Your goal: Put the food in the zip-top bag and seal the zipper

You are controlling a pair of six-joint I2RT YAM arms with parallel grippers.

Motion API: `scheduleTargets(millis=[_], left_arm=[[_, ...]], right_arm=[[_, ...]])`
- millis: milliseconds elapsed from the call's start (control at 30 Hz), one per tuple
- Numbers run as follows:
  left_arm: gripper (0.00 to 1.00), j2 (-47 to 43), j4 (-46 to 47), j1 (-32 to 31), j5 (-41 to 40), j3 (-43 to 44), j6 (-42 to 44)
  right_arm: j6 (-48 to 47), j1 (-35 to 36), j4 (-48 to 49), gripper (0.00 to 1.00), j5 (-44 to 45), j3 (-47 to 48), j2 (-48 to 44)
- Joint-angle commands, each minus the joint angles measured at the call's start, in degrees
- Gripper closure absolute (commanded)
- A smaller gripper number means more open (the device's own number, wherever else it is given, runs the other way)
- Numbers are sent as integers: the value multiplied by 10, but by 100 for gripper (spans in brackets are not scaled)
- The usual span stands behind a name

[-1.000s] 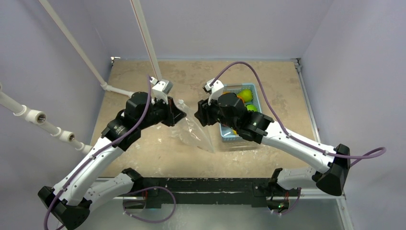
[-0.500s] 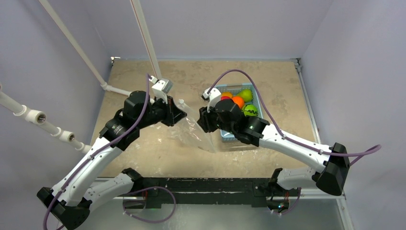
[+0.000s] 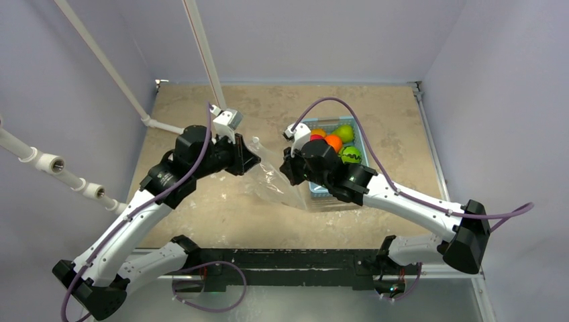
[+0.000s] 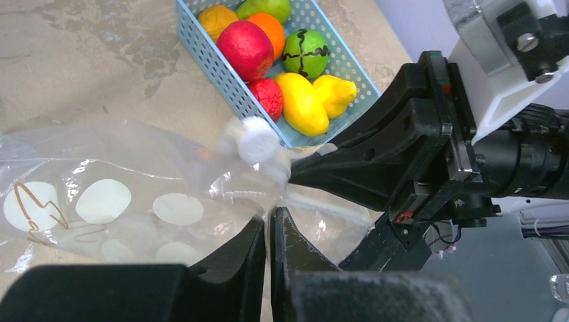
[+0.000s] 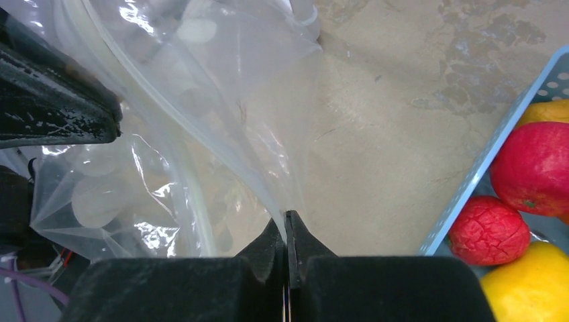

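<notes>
The clear, white-dotted zip-top bag (image 3: 272,182) hangs between both arms above the table. My left gripper (image 3: 256,161) is shut on one side of its mouth, and film shows pinched between the fingertips (image 4: 268,218). My right gripper (image 3: 286,169) is shut on the opposite mouth edge (image 5: 286,218), right on the pale zipper (image 5: 248,181). The bag (image 5: 168,100) looks empty. The food (image 3: 334,142), red, orange, yellow and green toy fruits (image 4: 295,67), lies in the light-blue basket (image 3: 321,191) just right of the bag.
The basket's near wall (image 5: 463,194) stands close to my right fingers. A white pipe frame (image 3: 208,60) rises at the back left, with more pipe (image 3: 47,164) along the left wall. Bare tan tabletop (image 3: 201,208) lies under and in front of the bag.
My right gripper, open a second ago, has moved down and closed on its mouth edge. The left arm has held still.
</notes>
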Motion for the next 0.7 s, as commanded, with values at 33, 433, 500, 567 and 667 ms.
scheduleTargets(millis=[33, 433, 500, 567, 667], left_arm=[[77, 6, -28, 4, -42, 36, 5], [23, 0, -68, 4, -95, 69, -49], [20, 2, -69, 4, -100, 66, -70], [20, 7, -65, 4, -100, 61, -92], [20, 15, -73, 4, -121, 56, -120]], right_arm=[[8, -1, 22, 100, 55, 36, 4], [51, 11, 2, 100, 151, 102, 80], [64, 15, 1, 100, 167, 115, 94], [78, 18, -1, 100, 180, 130, 107], [100, 20, -2, 100, 197, 149, 123]])
